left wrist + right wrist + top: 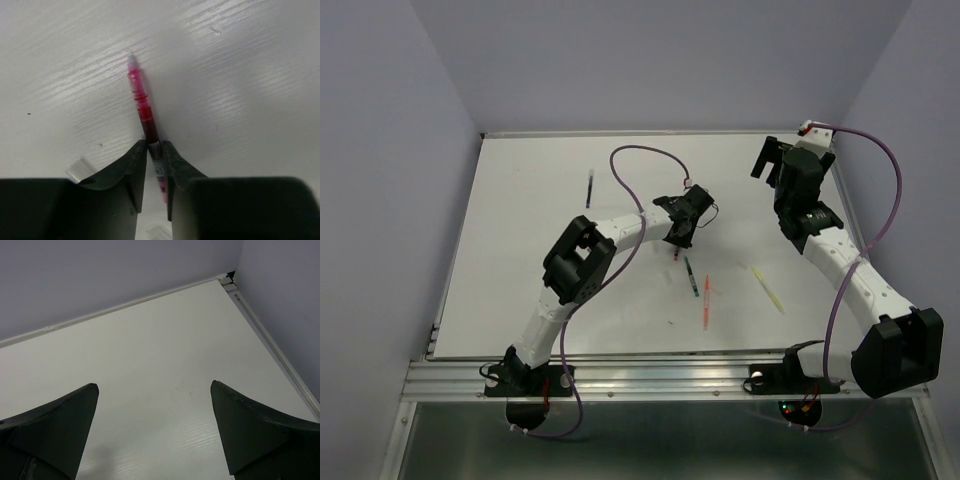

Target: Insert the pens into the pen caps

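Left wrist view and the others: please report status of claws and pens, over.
Left claw shut on red pen. Right claw open, empty. Green pen, orange pen, yellow pen loose on table; clear cap beside left claw.

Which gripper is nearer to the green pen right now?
Left. The left gripper, jaws shut on the red pen, sits just past the far end of the green pen. The right gripper, jaws open, is off near the far right corner of the table.
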Motion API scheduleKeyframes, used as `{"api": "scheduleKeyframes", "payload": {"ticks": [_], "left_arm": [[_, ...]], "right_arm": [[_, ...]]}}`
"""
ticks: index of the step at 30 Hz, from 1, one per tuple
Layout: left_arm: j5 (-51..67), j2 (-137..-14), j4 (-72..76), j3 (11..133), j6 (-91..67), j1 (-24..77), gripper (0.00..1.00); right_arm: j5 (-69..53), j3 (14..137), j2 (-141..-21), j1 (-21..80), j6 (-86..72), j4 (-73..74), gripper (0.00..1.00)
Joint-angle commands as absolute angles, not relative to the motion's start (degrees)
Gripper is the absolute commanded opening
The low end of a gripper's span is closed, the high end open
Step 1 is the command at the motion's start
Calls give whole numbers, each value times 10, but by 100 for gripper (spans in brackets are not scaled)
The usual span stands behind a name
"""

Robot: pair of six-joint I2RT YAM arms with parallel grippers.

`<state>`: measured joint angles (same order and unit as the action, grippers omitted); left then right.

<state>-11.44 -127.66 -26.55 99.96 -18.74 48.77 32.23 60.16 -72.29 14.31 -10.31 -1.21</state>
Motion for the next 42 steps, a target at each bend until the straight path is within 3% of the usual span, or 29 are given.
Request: {"api": "scheduleKeyframes", "payload": {"ticks": [1,8,16,25,32,42], "left_arm": [[-131,-1280,-266,997,-178,489,27],[-139,-1273,-265,1041,-179,487,0],[-183,-1164,-240,1057,-192,466,0],[-242,-922,-217,803,-289,350,0],[-258,-766,-246,594,-332,277,0],[-264,-648,-330,547,-371,271,0]], "right_arm": [[338,606,-714,143,-103,-23,100],[330,604,-707,143,-101,-23,100],[166,606,-691,143,-84,-23,100],[9,667,-747,148,-89,74,100],[39,750,-881,271,-53,148,100],[96,842,-1086,421,-119,194,100]]}}
